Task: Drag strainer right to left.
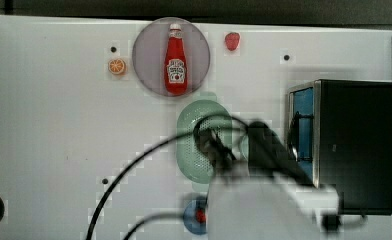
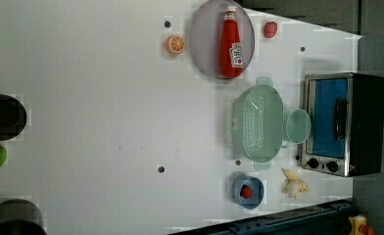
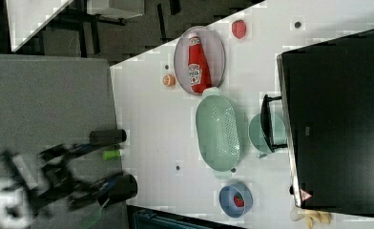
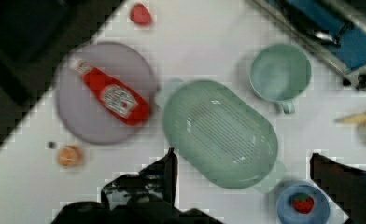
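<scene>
My gripper (image 4: 242,172) hangs wide open and empty above the strainer (image 4: 220,133), which sits beside the mug (image 4: 280,72); the drag isn't started.

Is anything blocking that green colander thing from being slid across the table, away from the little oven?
Nothing visible does. In the left view, the table is bare on the strainer's left. The plate with the ketchup bottle sits above its path, and the blue bowl below it. The mug lies on the oven side.
</scene>
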You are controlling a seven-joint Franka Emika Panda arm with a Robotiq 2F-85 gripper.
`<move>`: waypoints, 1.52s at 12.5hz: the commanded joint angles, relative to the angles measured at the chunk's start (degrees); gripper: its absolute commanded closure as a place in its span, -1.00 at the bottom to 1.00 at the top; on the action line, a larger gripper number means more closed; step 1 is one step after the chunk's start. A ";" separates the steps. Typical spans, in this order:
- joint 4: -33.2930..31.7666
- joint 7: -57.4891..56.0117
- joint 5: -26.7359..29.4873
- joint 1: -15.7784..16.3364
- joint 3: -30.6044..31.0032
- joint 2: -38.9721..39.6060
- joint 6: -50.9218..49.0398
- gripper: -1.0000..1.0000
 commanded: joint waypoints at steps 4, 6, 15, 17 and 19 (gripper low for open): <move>-6.68 14.88 0.14 0.10 1.02 19.09 8.90 -1.00; -8.02 20.25 0.14 0.15 1.49 24.10 15.93 -1.00; -17.26 40.18 0.13 0.63 3.34 42.52 47.24 -1.00; -17.74 40.20 0.14 0.90 4.21 45.81 50.74 -1.00; -17.74 40.19 0.14 1.41 4.31 47.47 53.21 -1.00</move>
